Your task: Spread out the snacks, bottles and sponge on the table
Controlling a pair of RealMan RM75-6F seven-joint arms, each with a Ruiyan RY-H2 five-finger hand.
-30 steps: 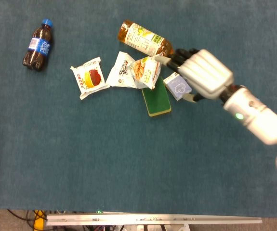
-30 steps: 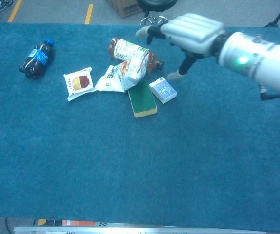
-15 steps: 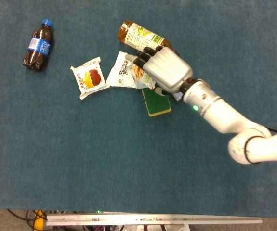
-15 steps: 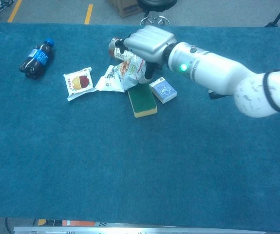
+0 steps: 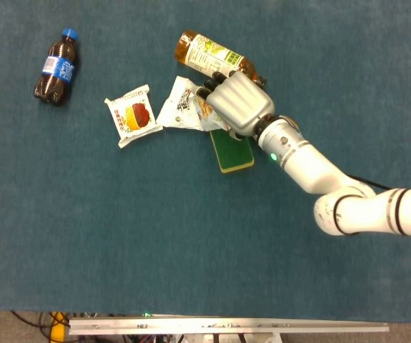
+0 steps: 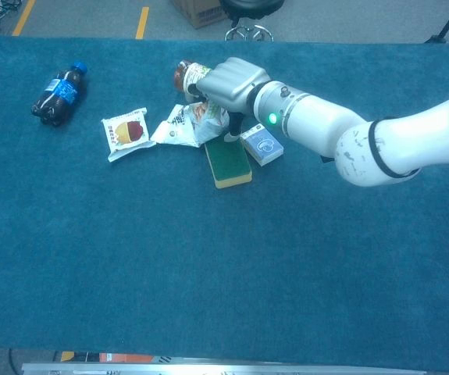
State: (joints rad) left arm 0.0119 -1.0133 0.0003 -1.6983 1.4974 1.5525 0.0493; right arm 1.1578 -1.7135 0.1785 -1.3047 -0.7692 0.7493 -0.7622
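Looks like a lab or workshop floor, not a home: table covered in teal carpet-like cloth (image 6: 208,273), beyond its far edge a bare grey floor with yellow tape lines (image 6: 142,22), a cardboard box (image 6: 201,11), a swivel chair base (image 6: 249,30) (only partly visible), cables (image 5: 37,321) by the near edge.
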